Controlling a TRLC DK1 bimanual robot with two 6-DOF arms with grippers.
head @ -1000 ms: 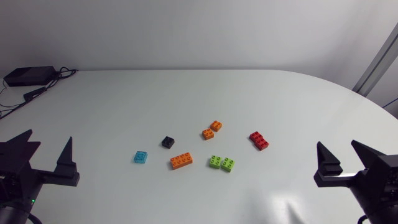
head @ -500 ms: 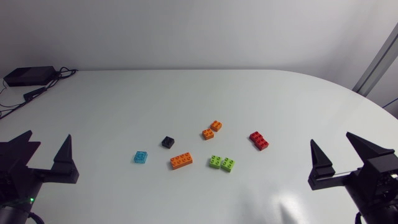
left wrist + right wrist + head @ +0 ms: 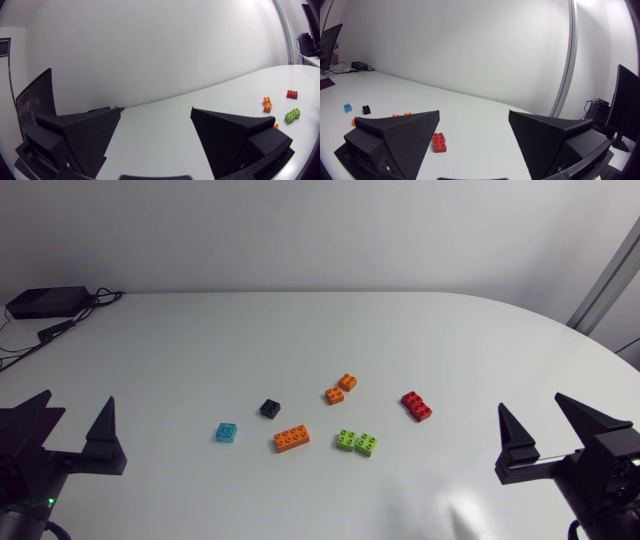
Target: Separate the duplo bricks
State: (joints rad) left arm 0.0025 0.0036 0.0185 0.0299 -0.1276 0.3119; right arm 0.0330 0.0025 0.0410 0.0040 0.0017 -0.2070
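Colourful duplo bricks (image 3: 291, 438) lie scattered, some perhaps joined.

The left arm (image 3: 30, 480) is sitting low at the desk's (image 3: 300, 330) near left corner and the right arm (image 3: 600, 485) at its near right corner, each holding its jaws spread wide apart and pointing toward the desk's far edge.

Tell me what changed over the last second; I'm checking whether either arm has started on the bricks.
The right gripper shifted slightly inward toward the table's middle, then stopped. It is open and took hold of nothing. The left gripper barely moved and is also open and empty. The duplo bricks all stayed where they lay, untouched.
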